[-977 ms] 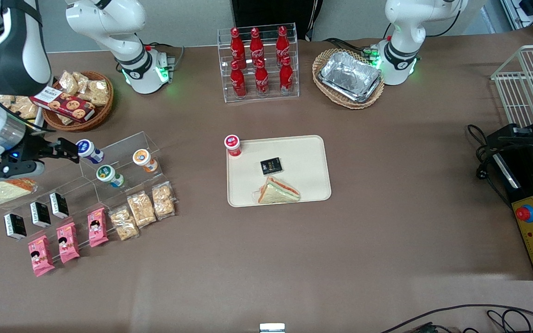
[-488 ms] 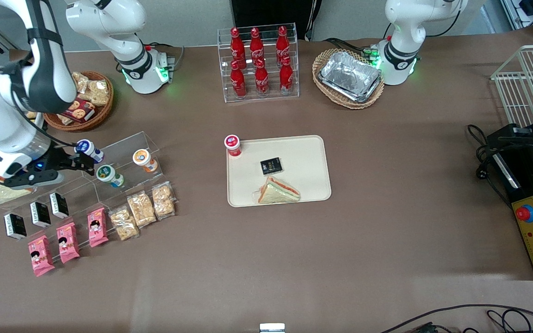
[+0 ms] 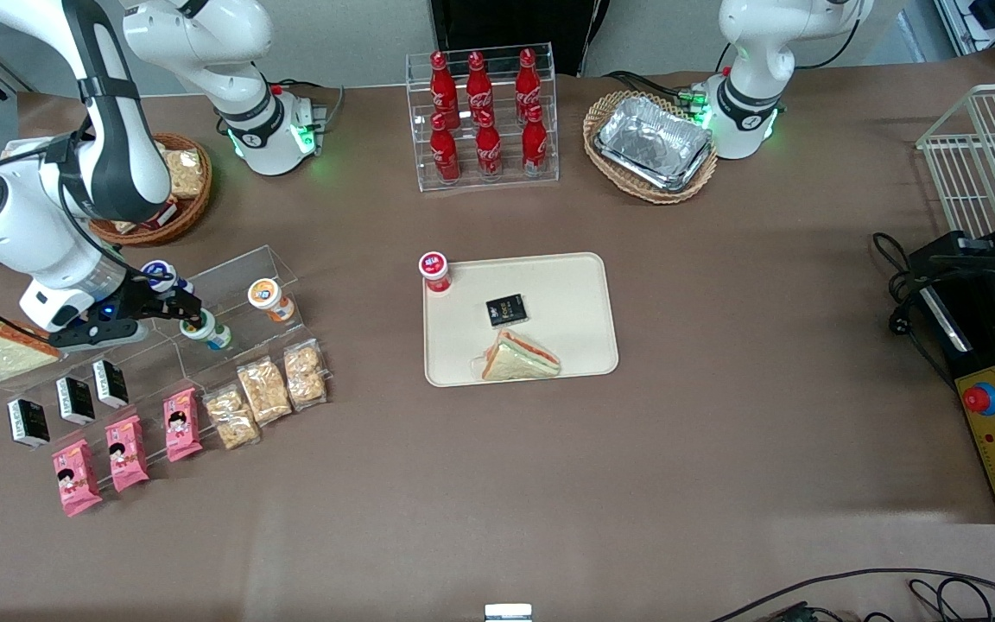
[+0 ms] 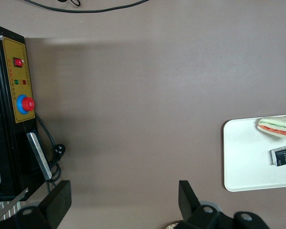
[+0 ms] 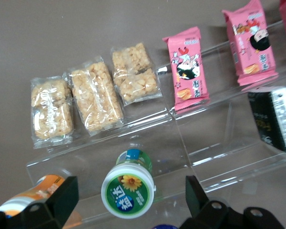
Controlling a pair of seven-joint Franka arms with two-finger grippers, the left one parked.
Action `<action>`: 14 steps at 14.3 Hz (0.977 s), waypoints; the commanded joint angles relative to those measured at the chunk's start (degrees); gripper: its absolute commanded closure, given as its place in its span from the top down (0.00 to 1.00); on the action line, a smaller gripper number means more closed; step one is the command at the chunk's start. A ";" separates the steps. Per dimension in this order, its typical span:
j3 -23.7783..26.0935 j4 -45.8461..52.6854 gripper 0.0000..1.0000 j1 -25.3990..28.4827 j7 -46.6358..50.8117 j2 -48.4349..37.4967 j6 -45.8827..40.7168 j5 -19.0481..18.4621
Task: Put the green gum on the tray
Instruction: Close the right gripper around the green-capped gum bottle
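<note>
The green gum [image 3: 208, 333] lies on the clear acrylic stepped stand [image 3: 230, 268] toward the working arm's end of the table. Its green-rimmed white lid with a yellow flower faces the right wrist camera [image 5: 128, 191]. My right gripper [image 3: 187, 311] is open just above it, with one finger [image 5: 62, 195] on each side of the lid and not touching it. The beige tray [image 3: 571, 289] lies at the table's middle, well away from the gripper; its corner also shows in the left wrist view [image 4: 243, 157].
An orange-lidded bottle [image 3: 266, 296] and a blue-lidded bottle [image 3: 156, 275] sit beside the gum on the stand. Cracker packets [image 5: 93, 100], pink packets [image 5: 187, 67] and black boxes [image 3: 74, 399] lie nearer the front camera. A sandwich [image 3: 519, 358] and black packet [image 3: 506, 309] lie on the tray; a red-lidded bottle [image 3: 434, 269] stands at its corner.
My right arm has come almost straight down over the green gum. The gripper stayed open. Nothing else moved.
</note>
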 commanded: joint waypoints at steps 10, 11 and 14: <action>-0.10 -5.08 1.00 0.57 -1.33 3.75 8.93 1.81; -0.01 -5.08 0.97 0.57 -1.24 3.92 8.93 1.73; 0.08 -5.52 0.85 1.01 -1.33 3.84 8.93 1.64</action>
